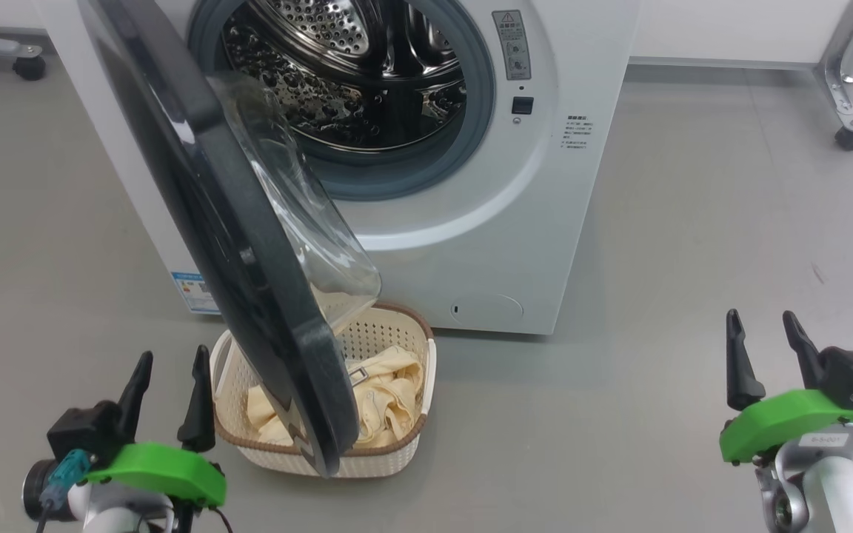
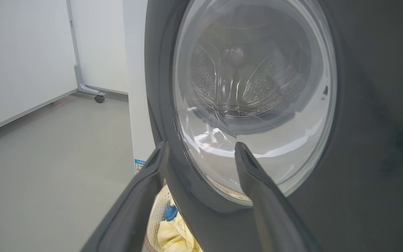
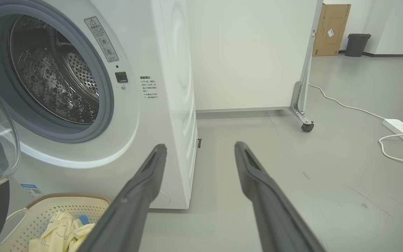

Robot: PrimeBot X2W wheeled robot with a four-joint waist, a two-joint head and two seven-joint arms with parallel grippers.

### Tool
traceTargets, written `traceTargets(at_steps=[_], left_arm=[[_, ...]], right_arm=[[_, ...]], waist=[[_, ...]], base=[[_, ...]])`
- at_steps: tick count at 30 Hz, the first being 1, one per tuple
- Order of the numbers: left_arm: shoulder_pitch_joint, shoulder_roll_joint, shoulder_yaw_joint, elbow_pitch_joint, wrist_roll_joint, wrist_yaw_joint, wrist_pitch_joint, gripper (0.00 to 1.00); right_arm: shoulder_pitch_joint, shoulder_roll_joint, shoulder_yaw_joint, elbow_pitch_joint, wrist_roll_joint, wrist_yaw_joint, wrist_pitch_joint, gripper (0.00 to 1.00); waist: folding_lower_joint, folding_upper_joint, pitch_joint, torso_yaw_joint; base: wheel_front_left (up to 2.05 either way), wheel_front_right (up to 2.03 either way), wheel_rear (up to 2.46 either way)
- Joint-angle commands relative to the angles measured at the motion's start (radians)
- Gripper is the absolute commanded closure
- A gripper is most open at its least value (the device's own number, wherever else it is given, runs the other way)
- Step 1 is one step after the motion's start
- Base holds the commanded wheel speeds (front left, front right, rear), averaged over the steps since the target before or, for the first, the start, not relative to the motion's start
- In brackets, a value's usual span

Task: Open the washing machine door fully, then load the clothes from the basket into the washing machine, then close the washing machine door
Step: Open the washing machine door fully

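Note:
The white washing machine [image 1: 545, 185] stands ahead with its steel drum [image 1: 352, 66] exposed. Its door [image 1: 197, 222], black-rimmed with a bulging glass bowl [image 1: 300, 222], hangs partly open, swung out over the basket [image 1: 397, 451]. Pale yellow clothes [image 1: 389, 400] lie in that cream basket on the floor, half hidden behind the door. My left gripper [image 1: 167, 392] is open at the lower left, just left of the door's lower edge. In the left wrist view the door [image 2: 362, 105] looms close ahead of the open fingers [image 2: 152, 168]. My right gripper [image 1: 763, 348] is open over bare floor, far right.
Grey floor surrounds the machine. A white panel on castors [image 3: 306, 126] stands to the right of the washer, with a power strip and cable [image 3: 401, 127] on the floor beyond. Another castor [image 1: 27, 66] shows at the far left.

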Motion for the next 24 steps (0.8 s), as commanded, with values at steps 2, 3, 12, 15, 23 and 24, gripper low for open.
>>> traceTargets(at_steps=[2, 3, 12, 15, 23, 24], left_arm=[[-0.032, 0.022, 0.037, -0.027, -0.003, 0.001, -0.011, 0.00], [-0.032, 0.022, 0.037, -0.025, -0.003, 0.001, -0.011, 0.00], [-0.032, 0.024, 0.035, -0.019, -0.007, 0.001, -0.011, 0.00], [-0.033, 0.025, 0.035, -0.020, -0.007, 0.001, -0.011, 0.00], [-0.037, 0.027, 0.033, -0.022, -0.008, 0.001, -0.011, 0.00], [-0.037, 0.028, 0.033, -0.024, -0.007, 0.001, -0.011, 0.00]], right_arm=[[-0.030, -0.006, 0.023, -0.032, -0.003, 0.010, -0.009, 0.00], [-0.030, -0.007, 0.024, -0.032, -0.002, 0.010, -0.009, 0.00], [-0.028, -0.015, 0.030, -0.029, 0.007, 0.010, -0.010, 0.00], [-0.030, -0.016, 0.030, -0.028, 0.009, 0.010, -0.010, 0.00], [-0.032, -0.021, 0.034, -0.025, 0.014, 0.010, -0.010, 0.00], [-0.032, -0.021, 0.034, -0.025, 0.015, 0.010, -0.010, 0.00]], waist=[[0.0000, 0.0000, -0.001, 0.000], [0.0000, 0.0000, -0.002, 0.000], [0.0000, 0.0000, -0.006, 0.001], [0.0000, 0.0000, -0.006, 0.001], [0.0000, 0.0000, -0.006, -0.001], [0.0000, 0.0000, -0.006, -0.001]], base=[[0.00, 0.00, 0.00], [0.00, 0.00, 0.00], [0.00, 0.00, 0.00], [0.00, 0.00, 0.00], [0.00, 0.00, 0.00], [0.00, 0.00, 0.00]])
